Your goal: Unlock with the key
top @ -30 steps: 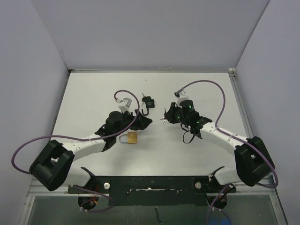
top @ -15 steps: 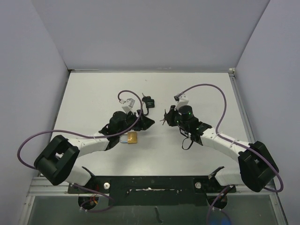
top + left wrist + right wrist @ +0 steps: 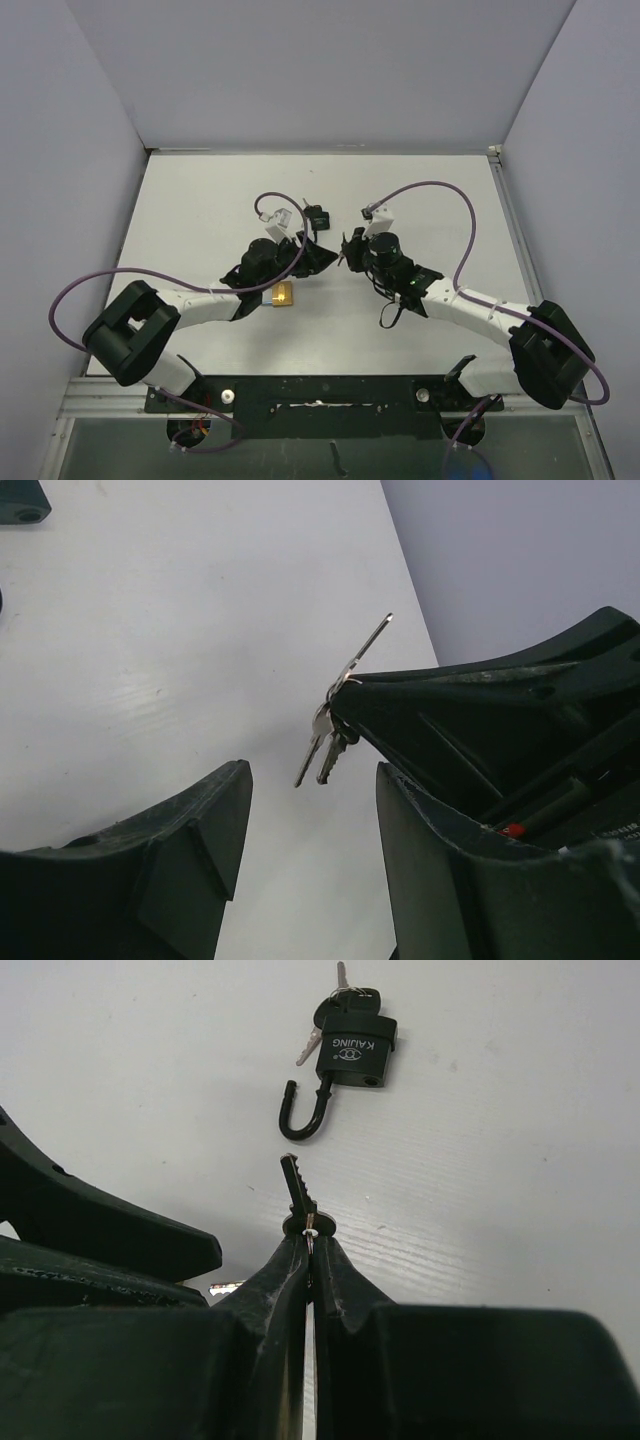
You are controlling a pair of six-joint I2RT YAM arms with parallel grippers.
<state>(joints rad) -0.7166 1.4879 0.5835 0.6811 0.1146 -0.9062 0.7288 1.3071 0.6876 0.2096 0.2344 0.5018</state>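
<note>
A key (image 3: 297,1192) is being gripped by the right hand (image 3: 308,1245). The fingers are being pressed tight together on the key's head. The toothed blade is being pointed outward, away from the wrist, toward a black padlock (image 3: 352,1045). That padlock is being carried by the table (image 3: 200,200), with its shackle swung open and a bunch of keys (image 3: 340,995) at its far end. In the left wrist view, two more keys (image 3: 322,745) are being shown dangling beneath the clenched right hand, above the table. The left hand (image 3: 312,780) is being held released, with nothing between its spread fingers, just beside the right hand and facing it. In the top view, a brass padlock (image 3: 283,294) is being shown lying on the table at the near side of the left arm (image 3: 200,303). Whether the padlock is being touched by the arm cannot be told.
</note>
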